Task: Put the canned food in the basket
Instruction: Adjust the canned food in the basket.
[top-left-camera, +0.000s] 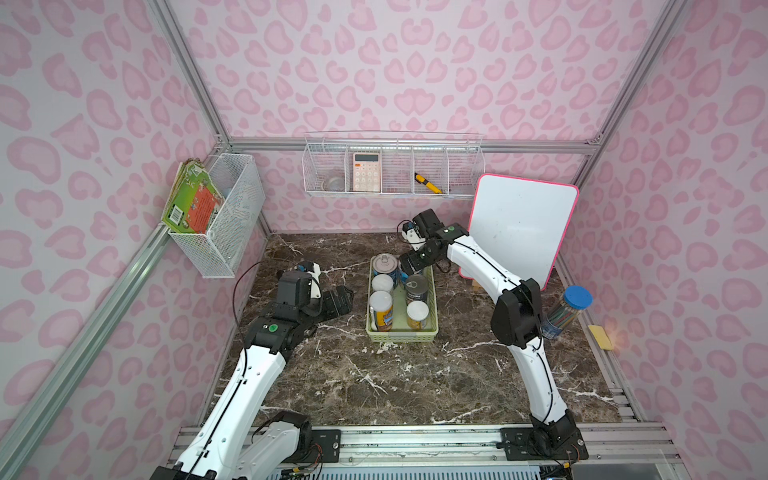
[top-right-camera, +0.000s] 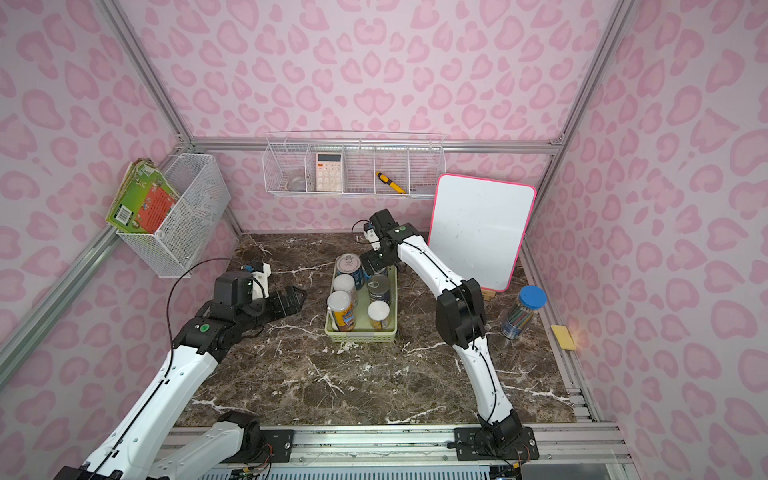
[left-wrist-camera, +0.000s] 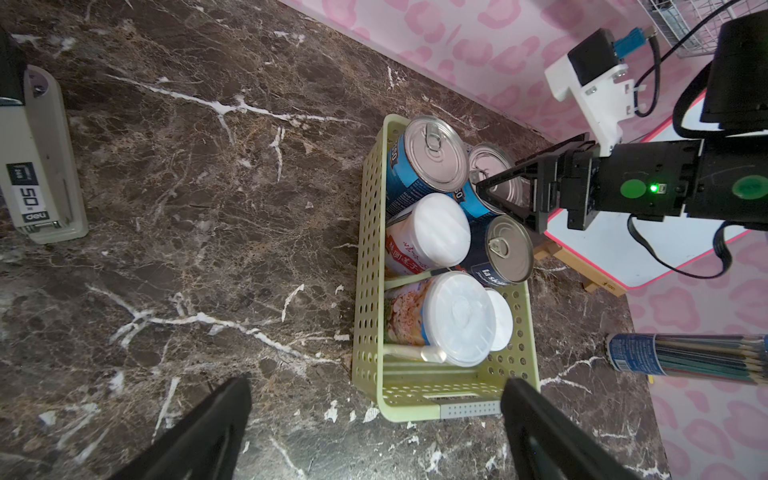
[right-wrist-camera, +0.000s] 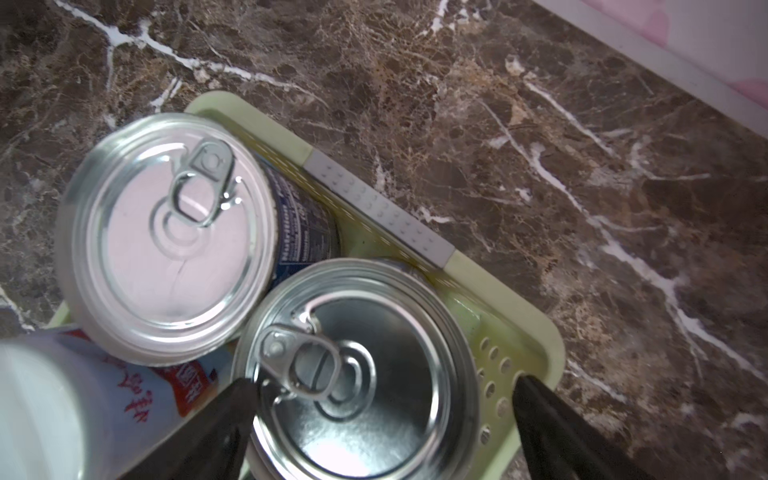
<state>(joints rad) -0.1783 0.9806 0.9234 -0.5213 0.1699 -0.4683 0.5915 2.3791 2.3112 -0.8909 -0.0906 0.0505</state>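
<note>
The light-green basket (top-left-camera: 401, 336) (top-right-camera: 360, 335) stands mid-table, and several upright cans of the canned food are inside it. Two blue-label cans with silver tops (left-wrist-camera: 436, 153) (right-wrist-camera: 166, 241) are at the far end. A dark can (top-left-camera: 417, 286) and three white-lidded ones (top-left-camera: 380, 301) stand nearer the front. My right gripper (top-left-camera: 409, 262) (right-wrist-camera: 384, 384) hangs open over the far end. Its fingers straddle the second silver-topped can (right-wrist-camera: 374, 374), with a gap on one side. My left gripper (top-left-camera: 340, 299) (left-wrist-camera: 380, 382) is open and empty, well above the table, left of the basket (left-wrist-camera: 368, 249).
A pink-edged whiteboard (top-left-camera: 519, 232) leans at the back right, close behind my right arm. A clear pencil tube with a blue cap (top-left-camera: 565, 311) and a yellow pad (top-left-camera: 600, 336) lie at the right edge. A stapler (left-wrist-camera: 37, 166) lies near my left gripper. White wire baskets (top-left-camera: 392, 166) hang on the walls.
</note>
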